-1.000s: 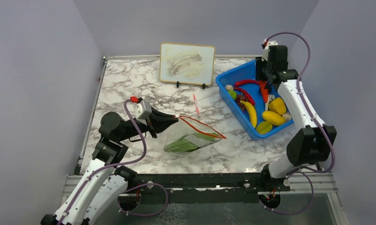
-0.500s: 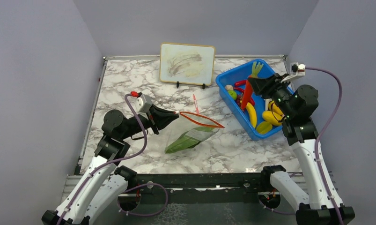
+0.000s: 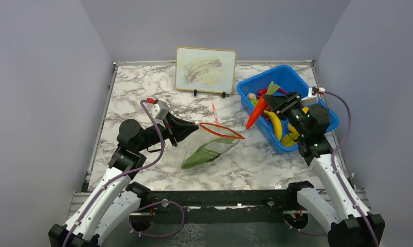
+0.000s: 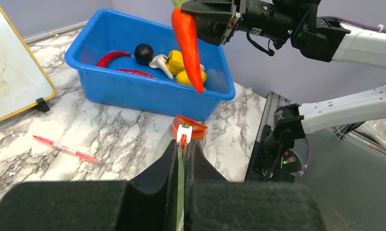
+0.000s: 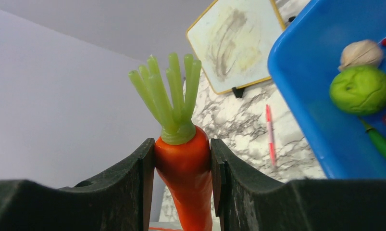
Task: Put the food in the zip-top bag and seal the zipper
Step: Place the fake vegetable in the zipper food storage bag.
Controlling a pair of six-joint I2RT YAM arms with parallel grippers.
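Note:
The clear zip-top bag (image 3: 214,147) lies mid-table with a green leafy pod (image 3: 200,156) inside. Its red-orange zipper (image 3: 222,130) stands apart as an open loop. My left gripper (image 3: 194,126) (image 4: 182,144) is shut on the bag's mouth edge beside the white slider (image 4: 183,131). My right gripper (image 3: 269,105) (image 5: 182,161) is shut on an orange carrot (image 3: 256,113) (image 4: 188,45) (image 5: 185,168), green top up. The carrot hangs tip-down over the blue bin's (image 3: 255,81) left edge, right of the bag's mouth and above it.
The bin (image 4: 143,91) holds a banana (image 3: 274,124), red chili (image 4: 113,57), dark round piece (image 4: 143,52), mushroom (image 4: 160,63) and yellow pepper (image 4: 177,59). A red-and-white pen (image 3: 214,114) lies behind the bag. A small whiteboard (image 3: 205,70) stands at the back.
The right arm has lifted the carrot out of the bin and swung it left toward the bag. The left gripper has kept holding the bag's mouth up.

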